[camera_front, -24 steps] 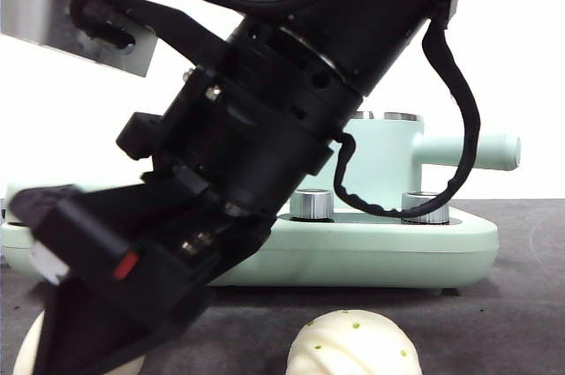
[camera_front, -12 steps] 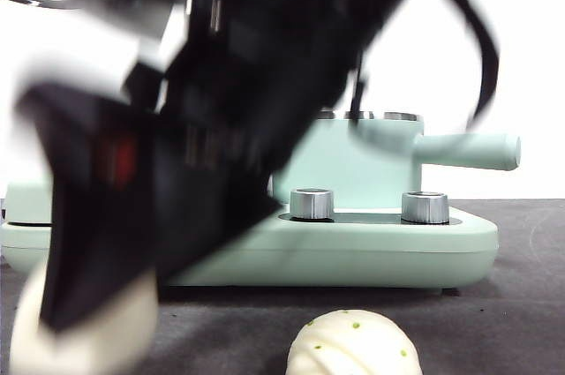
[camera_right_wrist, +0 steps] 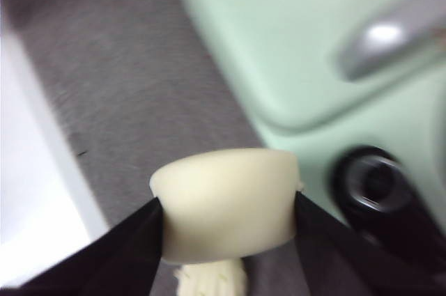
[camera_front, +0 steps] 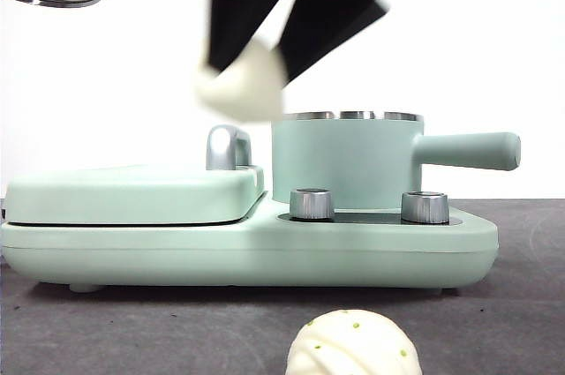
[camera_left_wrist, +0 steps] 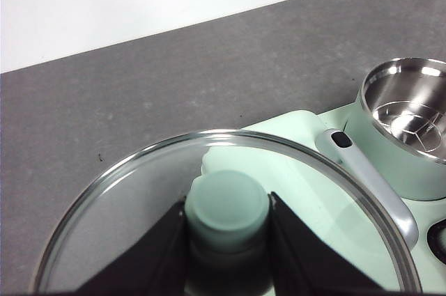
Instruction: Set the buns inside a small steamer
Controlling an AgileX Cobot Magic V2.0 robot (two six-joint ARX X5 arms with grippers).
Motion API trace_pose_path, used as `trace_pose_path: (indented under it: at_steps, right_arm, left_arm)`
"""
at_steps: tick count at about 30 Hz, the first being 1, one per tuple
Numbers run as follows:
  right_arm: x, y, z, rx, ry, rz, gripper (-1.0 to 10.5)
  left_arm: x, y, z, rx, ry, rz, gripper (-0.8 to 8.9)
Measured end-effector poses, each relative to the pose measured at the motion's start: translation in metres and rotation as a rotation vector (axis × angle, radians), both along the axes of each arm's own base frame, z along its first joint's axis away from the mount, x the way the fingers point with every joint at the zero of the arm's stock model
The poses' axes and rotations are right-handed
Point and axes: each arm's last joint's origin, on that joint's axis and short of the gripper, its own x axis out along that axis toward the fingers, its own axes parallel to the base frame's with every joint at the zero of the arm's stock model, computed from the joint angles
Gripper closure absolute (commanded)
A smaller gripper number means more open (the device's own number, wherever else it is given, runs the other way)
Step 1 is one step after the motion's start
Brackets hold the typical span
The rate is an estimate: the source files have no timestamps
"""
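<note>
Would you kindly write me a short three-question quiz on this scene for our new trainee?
1. True or false: the smooth bun is already inside the steamer.
2. What does the left hand hold? A) the lid's knob B) the pleated bun C) the steamer's handle
3. Fill in: the pleated bun lies on the ____ in front of the appliance.

Key:
1. False: the right hand holds it in the air, up beside the steamer's rim.
2. A: its jaws clamp the knob of the glass lid, held off the open steamer.
3. table
</note>
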Motion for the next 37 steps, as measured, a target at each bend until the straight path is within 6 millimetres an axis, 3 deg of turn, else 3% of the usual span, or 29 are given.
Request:
trace_pose_path:
  at_steps: [6,11,15,25,30,34,37]
  right_arm:
    - [0.037,-0.026,0.044,0.058,-0.027,-0.169,6.8]
    - [0.077,-0.039,0.054,0.095,-0.027,-0.268,6.8]
    - [0.110,-0.042,0.045,0.065,-0.017,-0.324,6.8]
    - [0.168,-0.031,-0.005,0.018,0.005,-0.368,6.8]
    - [0.182,-0.032,-0.020,0.009,0.010,-0.386,6.7]
    - [0.187,-0.034,-0.022,0.021,-0.004,-0.396,5.3]
    - [0.188,-0.034,-0.022,0.022,-0.003,-0.397,5.3]
  left_arm:
    - [0.002,0.000,-0.001,0.002,0.006,-0.001,7.98]
    - [0.003,-0.001,-0.001,0.003,0.010,-0.001,7.98]
    - [0.005,-0.001,-0.003,0.004,0.017,-0.001,7.98]
    - [0.007,-0.001,-0.004,0.006,0.025,-0.001,7.98]
    - [0.009,-0.002,-0.005,0.007,0.033,-0.001,7.98]
    - [0.010,-0.002,-0.005,0.008,0.035,-0.001,7.98]
    - [0.013,-0.003,-0.007,0.010,0.045,-0.001,7.97]
